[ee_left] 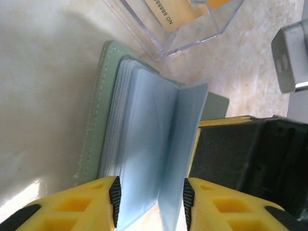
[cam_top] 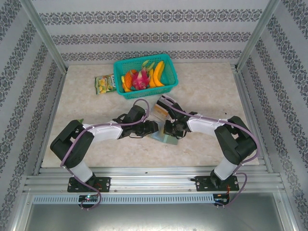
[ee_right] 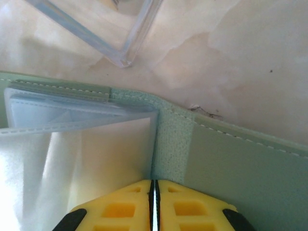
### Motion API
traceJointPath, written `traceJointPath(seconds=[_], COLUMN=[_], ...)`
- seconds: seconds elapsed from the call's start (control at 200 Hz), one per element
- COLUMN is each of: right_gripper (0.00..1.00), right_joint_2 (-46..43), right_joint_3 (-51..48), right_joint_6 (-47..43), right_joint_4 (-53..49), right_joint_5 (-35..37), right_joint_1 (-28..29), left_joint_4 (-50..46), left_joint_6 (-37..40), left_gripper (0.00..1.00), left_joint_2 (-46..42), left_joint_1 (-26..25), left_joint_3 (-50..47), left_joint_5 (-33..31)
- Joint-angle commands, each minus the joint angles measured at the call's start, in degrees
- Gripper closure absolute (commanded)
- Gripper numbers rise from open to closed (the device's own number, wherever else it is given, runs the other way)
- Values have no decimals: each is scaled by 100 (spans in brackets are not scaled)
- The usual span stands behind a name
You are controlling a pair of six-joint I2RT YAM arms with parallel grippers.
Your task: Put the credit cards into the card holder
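The grey-green card holder [cam_top: 166,139] lies open on the table between my two grippers. Its cover [ee_left: 97,110] is flat and its clear sleeves [ee_left: 144,144] stand fanned up. My left gripper [ee_left: 151,202] is open, with the sleeves standing loose between its pads. My right gripper [ee_right: 153,202] is nearly shut with no sleeve in it, its tips low beside the spine [ee_right: 173,144]. An orange-brown credit card [ee_left: 174,11] lies inside the clear plastic box [ee_left: 159,45] just beyond the holder. In the top view both grippers [cam_top: 153,129] [cam_top: 169,129] meet over the holder.
The clear box [cam_top: 161,111] stands just behind the holder, its corner [ee_right: 124,57] close to the cover. A teal basket [cam_top: 146,75] of toy fruit sits at the back centre, with a yellow-green snack packet [cam_top: 105,83] to its left. Patterned walls enclose the table.
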Motion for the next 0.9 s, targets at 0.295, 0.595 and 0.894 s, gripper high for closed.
traceJointPath(seconds=[0.295, 0.595, 0.894], right_gripper=[89, 88, 89], right_joint_2=[-291, -497, 256], right_joint_3=[-420, -801, -280], right_joint_6=[-117, -123, -1012], right_joint_4=[-73, -323, -277], right_joint_5=[123, 316, 18], right_joint_1=[-195, -467, -466], left_joint_4=[62, 607, 968], left_joint_6=[-199, -574, -1064], left_gripper=[71, 73, 76], left_joint_2=[659, 683, 382], left_joint_1=[58, 15, -256], left_joint_3=[-51, -612, -1209], left_joint_5=[-50, 181, 87])
